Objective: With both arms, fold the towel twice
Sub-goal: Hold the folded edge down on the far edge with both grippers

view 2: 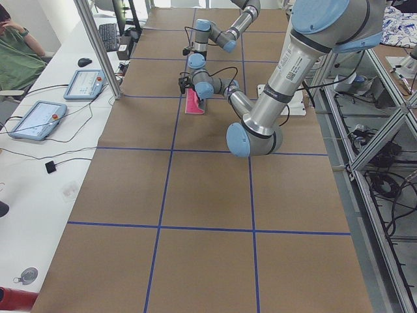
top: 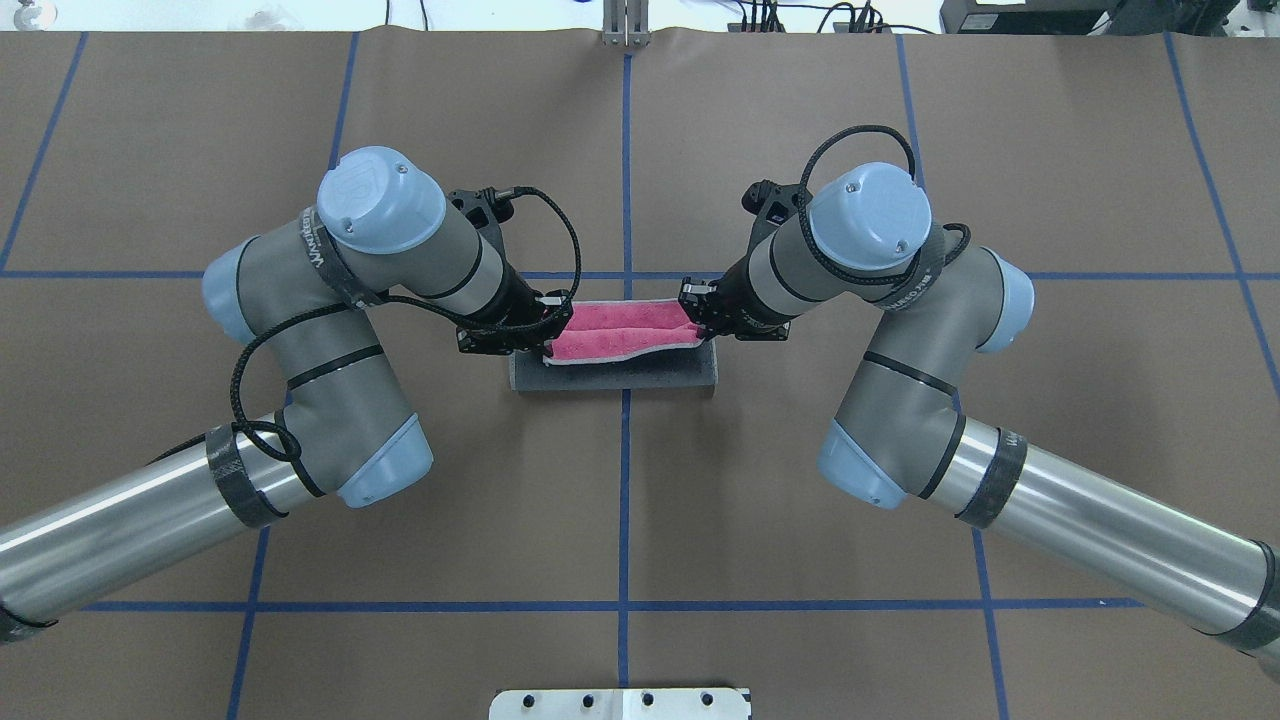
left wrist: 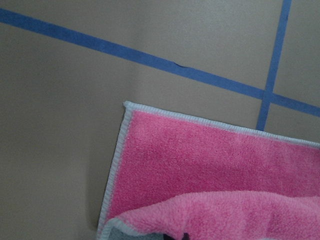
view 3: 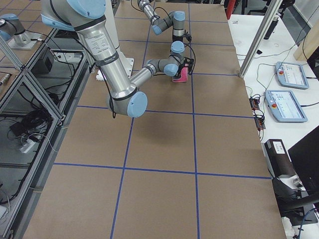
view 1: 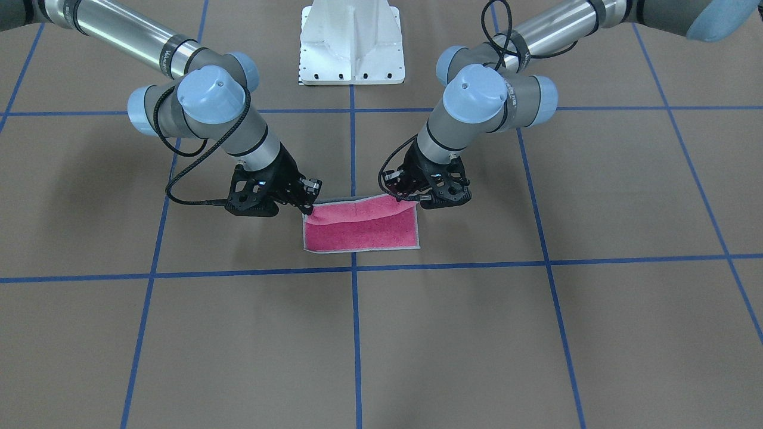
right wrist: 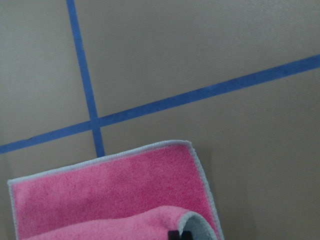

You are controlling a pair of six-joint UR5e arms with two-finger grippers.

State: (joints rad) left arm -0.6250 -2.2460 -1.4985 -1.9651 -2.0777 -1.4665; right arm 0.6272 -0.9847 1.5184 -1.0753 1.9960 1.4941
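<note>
The towel lies on the brown table near the centre tape cross, pink face up, its far half flat. Its edge nearest the robot is lifted and curled over, so the overhead view shows a pink roll above a strip of grey underside. My left gripper is shut on one lifted corner and my right gripper on the other. In the front view the left gripper is on the right and the right gripper on the left. Both wrist views show pink towel with the lifted fold at the bottom edge.
The white pedestal base stands behind the towel on the robot's side. Blue tape lines grid the table. A side bench carries tablets, and a person sits at its far end.
</note>
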